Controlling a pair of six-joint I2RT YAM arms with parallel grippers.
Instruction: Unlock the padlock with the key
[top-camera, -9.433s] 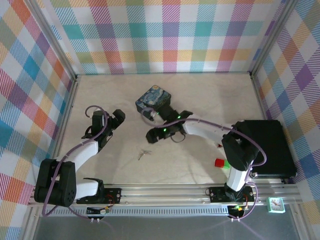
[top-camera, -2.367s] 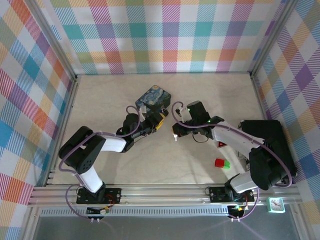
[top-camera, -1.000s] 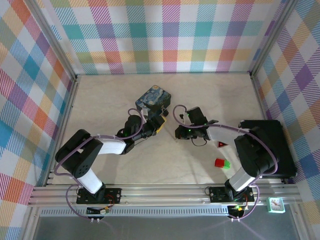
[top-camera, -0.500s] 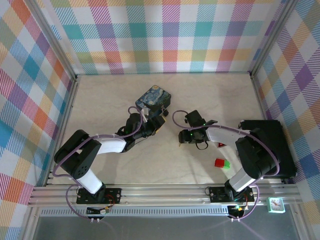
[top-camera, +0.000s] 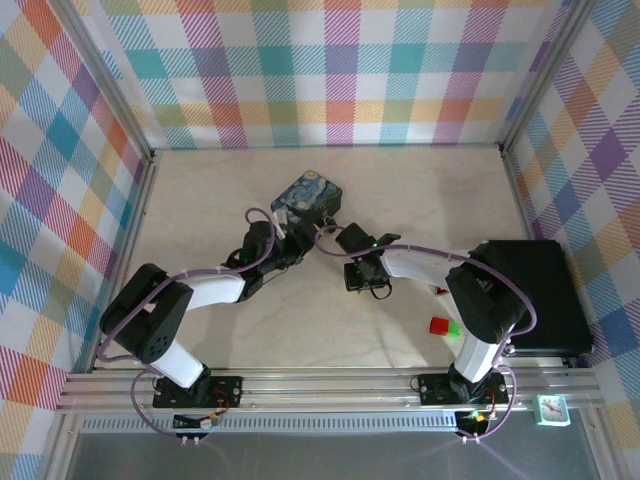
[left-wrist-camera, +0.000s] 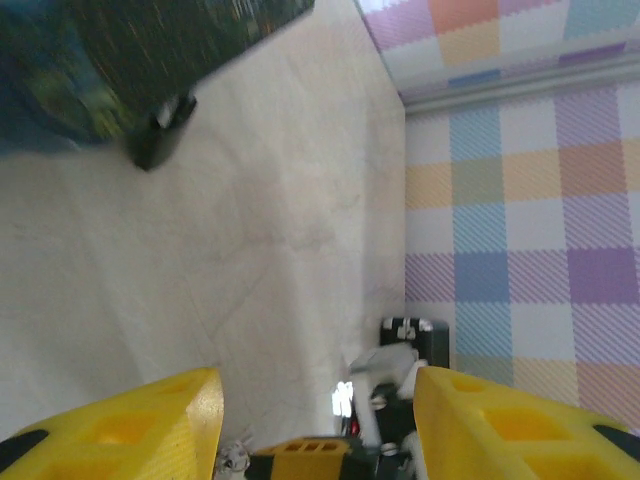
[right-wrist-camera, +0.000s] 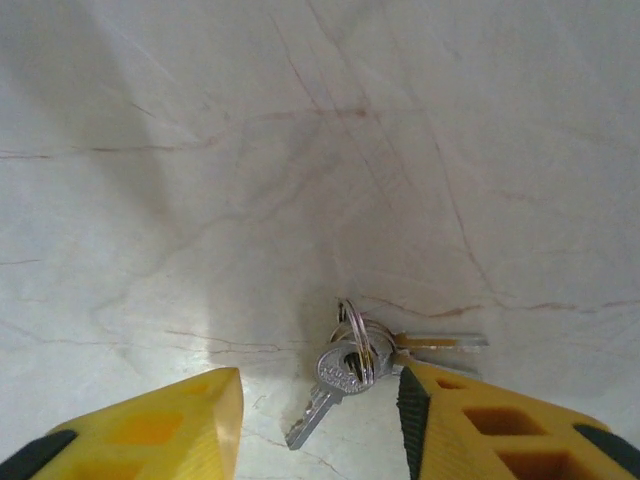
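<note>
- Pale veined surface (right-wrist-camera: 200, 150) carries everything, with plaid walls (top-camera: 330, 70) around it.
- Risk one: the key (right-wrist-camera: 352, 362) is a thin bunch lying flat on the hard surface, low in the right wrist view. Closing fingers could skate over it or push it away instead of lifting it.
- Risk two: several blades fan out from one ring. The grip may land on the ring or on the wrong blade, leaving the working key dangling at an angle no keyhole would accept.
- Risk three: the padlock (left-wrist-camera: 160, 135) sits in the upper left of the left wrist view, against the edge of the blue tin (left-wrist-camera: 120, 60). Nothing braces it, so a probing key would likely swing it or shift the tin.
- The right gripper (right-wrist-camera: 320, 395) has its yellow fingers spread wide, straddling the key from either side. It grips nothing, and contact with the key cannot be made out.
- The left gripper (left-wrist-camera: 315, 390) is likewise wide apart and empty, aimed along the surface with the padlock well ahead of it.
</note>
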